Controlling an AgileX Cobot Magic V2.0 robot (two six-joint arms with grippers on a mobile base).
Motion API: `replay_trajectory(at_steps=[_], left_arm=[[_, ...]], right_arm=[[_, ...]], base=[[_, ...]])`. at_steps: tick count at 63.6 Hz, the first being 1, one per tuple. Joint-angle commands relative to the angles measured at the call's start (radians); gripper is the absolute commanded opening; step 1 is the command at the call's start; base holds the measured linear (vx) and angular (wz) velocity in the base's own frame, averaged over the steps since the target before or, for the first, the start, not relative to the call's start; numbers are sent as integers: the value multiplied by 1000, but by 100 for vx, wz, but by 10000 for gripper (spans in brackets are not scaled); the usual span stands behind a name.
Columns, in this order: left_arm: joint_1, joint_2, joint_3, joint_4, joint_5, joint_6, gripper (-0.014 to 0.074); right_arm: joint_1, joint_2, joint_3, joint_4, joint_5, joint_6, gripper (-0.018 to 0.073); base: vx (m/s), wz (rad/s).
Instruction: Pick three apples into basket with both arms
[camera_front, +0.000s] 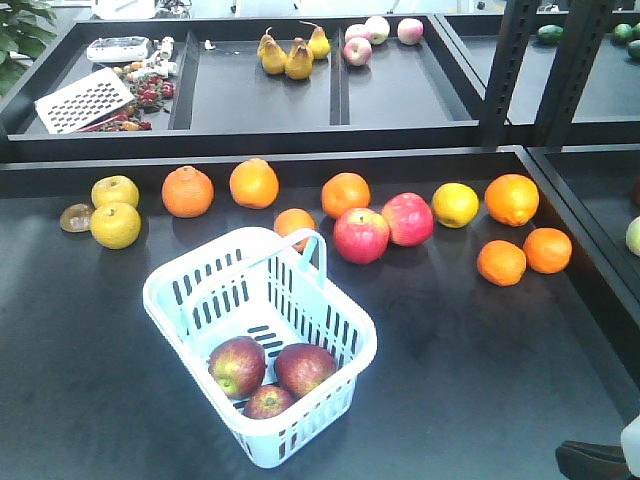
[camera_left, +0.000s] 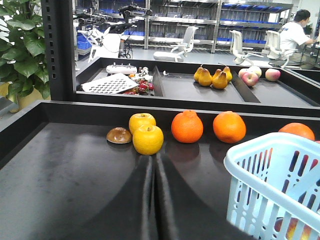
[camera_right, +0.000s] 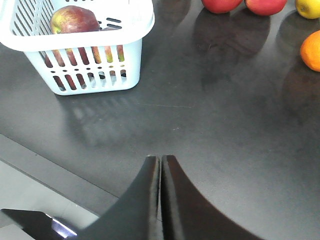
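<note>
Apples (camera_front: 270, 375), three dark red ones with yellow-green streaks, are lying together at the near end of the pale blue-white slotted basket (camera_front: 175, 285), which is sitting at an angle on the dark table (camera_front: 480, 370). Two of them are resting side by side and the third, smaller-looking one is sitting in front, touching both. One basket handle is standing up at the far rim, just in front of a small orange (camera_front: 294, 222).

Behind the basket, two brighter pink-red apples (camera_front: 385, 228) are sitting side by side, touching, with oranges (camera_front: 254, 183) and yellow fruits (camera_front: 115, 210) spreading along the back edge of the table. Pears (camera_front: 290, 52) are resting in the tray beyond.

The left gripper (camera_left: 153, 200) is hovering low over the bare table left of the basket, its fingers pressed together with nothing between them. The right gripper (camera_right: 160, 192) is hanging over the table's near edge, off the basket's near corner, its fingers likewise closed tight and holding nothing. In the front view only the right gripper's dark fingers and a white piece of it are showing at the bottom right corner.
</note>
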Motion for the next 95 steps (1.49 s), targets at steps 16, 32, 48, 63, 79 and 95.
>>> replay_trajectory(at_steps=[16,32,48,63,79,95], left_arm=[[1,-16,10,-2,-78,-2,-6],[1,-16,10,-2,-78,-2,-6],[1,-16,10,-2,-78,-2,-6],[1,-16,10,-2,-78,-2,-6],[1,-16,10,-2,-78,-2,-6],[1,-16,10,-2,-78,-2,-6]], right_arm=[[-6,1,15,-26,-79,-22,-4],[-7,-89,221,-38,-349,74,-4],[-206,-320,385,-44,-459,264,-4],[-377,-537,392,-98,-461,281,-4],[-405,-534,393,-155,-568,286,-4],[-405,-534,393,-161,-613,291,-4]], base=[[0,0],[0,0],[0,0],[0,0],[0,0],[0,0]])
